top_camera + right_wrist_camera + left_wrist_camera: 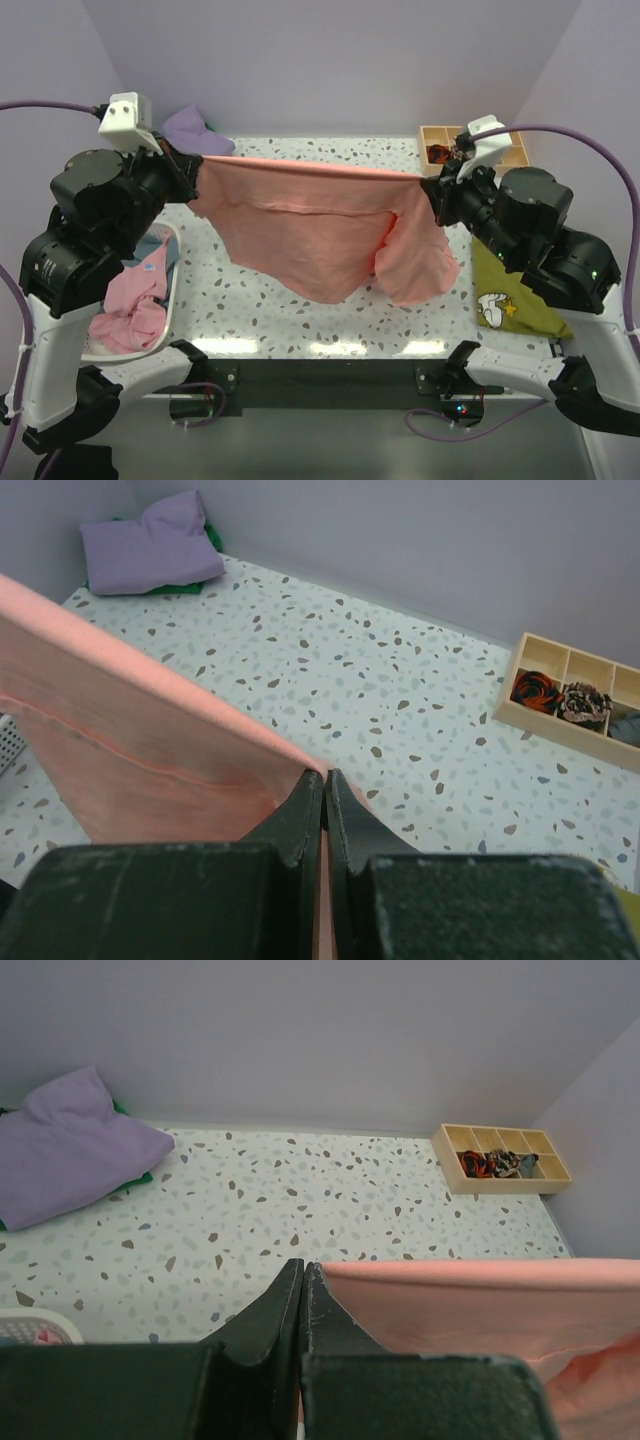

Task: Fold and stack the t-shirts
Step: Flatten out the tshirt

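A large salmon-pink t-shirt (320,225) hangs stretched between both grippers above the speckled table (330,310). My left gripper (196,165) is shut on its left top edge; in the left wrist view (303,1270) the pink cloth (480,1310) runs off to the right. My right gripper (428,185) is shut on its right top edge; in the right wrist view (324,778) the cloth (130,750) runs left. A folded lavender shirt (195,128) lies on a green one at the back left corner. A pink shirt (130,305) and a light blue one (152,255) lie in a white basket.
The white basket (176,290) stands at the left edge under my left arm. An olive-green cloth with a cartoon print (510,295) lies at the right. A wooden compartment box (440,140) with small items stands at the back right.
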Controlling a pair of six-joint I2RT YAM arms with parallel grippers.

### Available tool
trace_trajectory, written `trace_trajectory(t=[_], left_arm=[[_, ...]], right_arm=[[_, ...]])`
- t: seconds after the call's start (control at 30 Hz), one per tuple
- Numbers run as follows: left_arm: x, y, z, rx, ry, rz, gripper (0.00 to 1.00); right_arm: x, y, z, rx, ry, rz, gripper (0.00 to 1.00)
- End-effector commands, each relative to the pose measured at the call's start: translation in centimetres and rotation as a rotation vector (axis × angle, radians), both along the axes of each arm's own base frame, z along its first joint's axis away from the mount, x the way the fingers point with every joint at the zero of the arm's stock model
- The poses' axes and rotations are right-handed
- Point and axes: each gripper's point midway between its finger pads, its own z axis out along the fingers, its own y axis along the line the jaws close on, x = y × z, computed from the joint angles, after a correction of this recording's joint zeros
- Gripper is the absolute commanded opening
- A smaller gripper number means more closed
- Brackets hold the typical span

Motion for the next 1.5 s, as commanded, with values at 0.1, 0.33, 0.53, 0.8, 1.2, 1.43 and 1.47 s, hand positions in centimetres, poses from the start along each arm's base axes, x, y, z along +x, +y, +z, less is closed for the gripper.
trace_trajectory(t=[0.1, 0.33, 0.53, 0.8, 1.2, 1.43, 1.47], left_arm=[[-1.8, 3.0, 4.1, 0.027, -0.078, 0.071, 0.0], [-6.3, 3.2, 6.6, -0.034, -0.151, -0.052, 0.0], [-6.1, 3.7, 6.0, -0.019, -0.123, -0.019, 0.0], [-0.5, 2.1, 0.9, 0.061, 0.007, 0.067, 0.0], [11.7, -1.1, 0.4, 0.145, 0.012, 0.137, 0.0], [11.7, 0.1, -3.3, 0.16, 0.038, 0.197, 0.0], [11.5, 0.4, -5.3, 0.175, 0.074, 0.21, 0.0]], right_arm=[[-0.5, -1.9, 1.6, -0.002, -0.024, -0.051, 0.0], [-4.5, -0.2, 3.0, 0.076, 0.02, 0.174, 0.0], [-2.7, -2.3, 2.6, 0.052, -0.013, 0.017, 0.0], [3.1, -1.7, -1.6, -0.164, 0.032, -0.186, 0.01], [14.3, -0.3, -1.4, -0.249, -0.011, -0.352, 0.0], [13.9, 1.0, -4.9, -0.256, 0.045, -0.271, 0.0], [13.6, 1.0, -5.4, -0.254, 0.057, -0.262, 0.0]])
